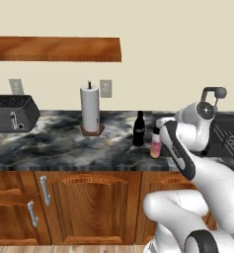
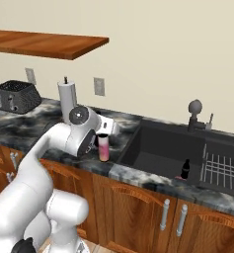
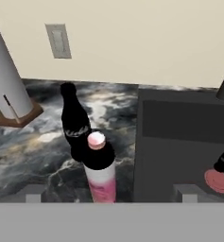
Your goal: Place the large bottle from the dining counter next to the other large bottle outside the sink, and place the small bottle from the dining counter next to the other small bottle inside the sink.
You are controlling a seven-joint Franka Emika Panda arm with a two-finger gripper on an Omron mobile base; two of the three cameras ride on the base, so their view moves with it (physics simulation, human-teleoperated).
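Left base view: pink bottle (image 1: 156, 144) stands upright on the marbled counter (image 1: 64, 143), near its front edge, just right of and slightly in front of the black cola-style bottle (image 1: 138, 129). The two are close; can't tell if they touch. Paper towel roll (image 1: 90, 109) on its wood stand sits left of them, toaster (image 1: 12, 113) far left, wall outlet (image 1: 105, 88) behind the roll. Arm's white links cover the counter right of the pink bottle. Black faucet (image 1: 212, 95) and ridged drainer (image 1: 231, 139) at right edge.

Right base view: pink bottle (image 2: 104, 147) upright on the counter just left of the black sink (image 2: 160, 148), partly behind the arm's wrist. A small dark-capped bottle (image 2: 185, 169) stands inside the basin near its right wall. Drainer rack (image 2: 223, 170) right of the basin.

Hand view: claw (image 3: 108, 194) is released, tips spread wide on either side of the pink bottle (image 3: 100, 170), neither tip touching it. Black bottle (image 3: 74, 124) right behind it, overlapping in the picture. Sink basin (image 3: 179, 142) to the right, a reddish disc (image 3: 218, 181) low at its right edge.
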